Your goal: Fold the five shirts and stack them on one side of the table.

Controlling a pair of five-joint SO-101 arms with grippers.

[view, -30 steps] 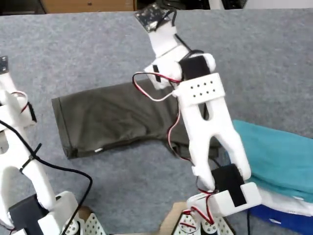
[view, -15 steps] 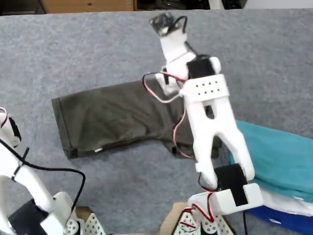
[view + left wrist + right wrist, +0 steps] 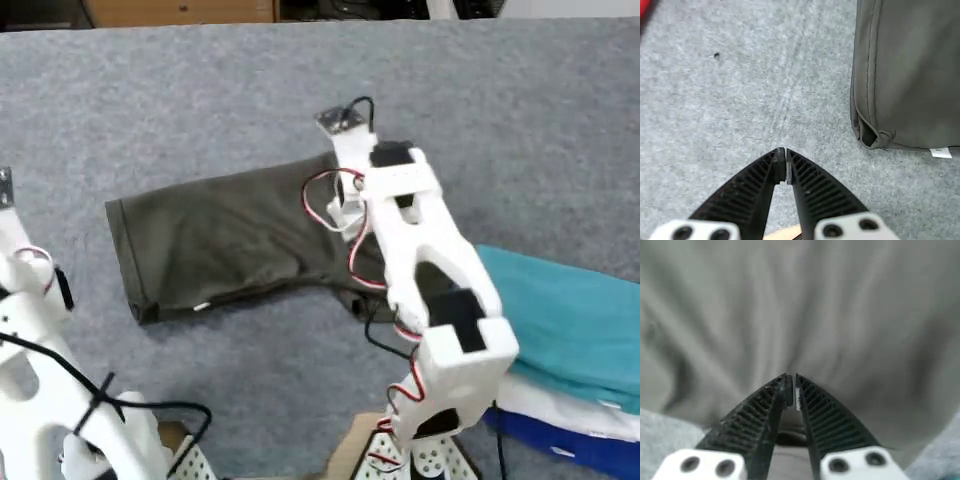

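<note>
grey, felt-like covering runs across the whole tabletop, with wooden furniture along the far edge. an olive shirt lies near the middle as a long, partly folded band. a teal shirt rests well to one side on top of white and blue layers, which looks like the stack being built.

the right arm leans over the end of the olive shirt nearest that stack. its right claw has its tips drawn together with barely a slit between them, hanging close above the cloth, and i see no fabric caught in it. the left claw is closed tip to tip and carries nothing. it sits over bare tabletop just beside the shirt's doubled corner, where a small white label pokes out.

risks, as i judge them:
- with its tips pinched together, the right claw would only push the cloth if it went lower, bunching it and spoiling the fold.
- a pinch from there might take the top layer alone, so the shirt would open out when lifted.
- the left claw must spread before it can take that corner. otherwise it would nudge the hem away.
- loose red and white wires hang near the fabric and could snag it.
</note>
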